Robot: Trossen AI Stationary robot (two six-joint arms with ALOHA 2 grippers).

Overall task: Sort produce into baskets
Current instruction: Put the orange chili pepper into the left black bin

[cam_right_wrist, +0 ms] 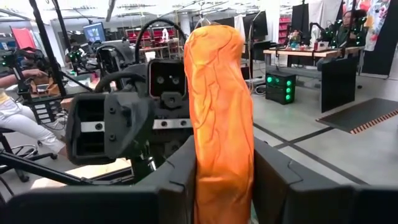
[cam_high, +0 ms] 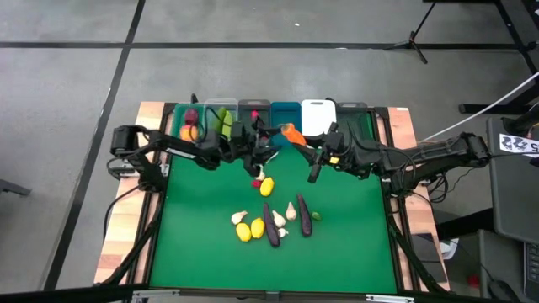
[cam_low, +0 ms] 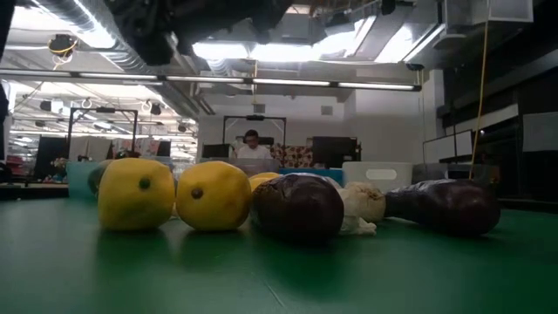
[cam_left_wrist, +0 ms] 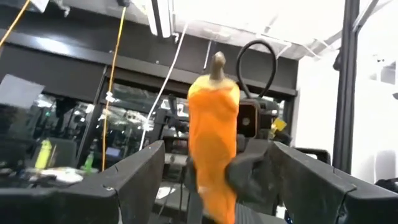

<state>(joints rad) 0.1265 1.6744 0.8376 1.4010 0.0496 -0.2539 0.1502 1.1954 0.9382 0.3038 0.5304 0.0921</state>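
orange carrot (cam_right_wrist: 219,118) (veined), yellow lemons (cam_low: 174,194), green table (cam_high: 354,244)

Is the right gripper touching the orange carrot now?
Touching. In the right wrist view, the right gripper has its two dark fingers pressed against both sides of the orange carrot, which stands upright between them with no gap.

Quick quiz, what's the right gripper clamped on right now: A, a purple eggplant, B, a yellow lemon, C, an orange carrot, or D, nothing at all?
C: in the right wrist view the right gripper is shut on the upright orange carrot, while the left gripper stands open facing it.
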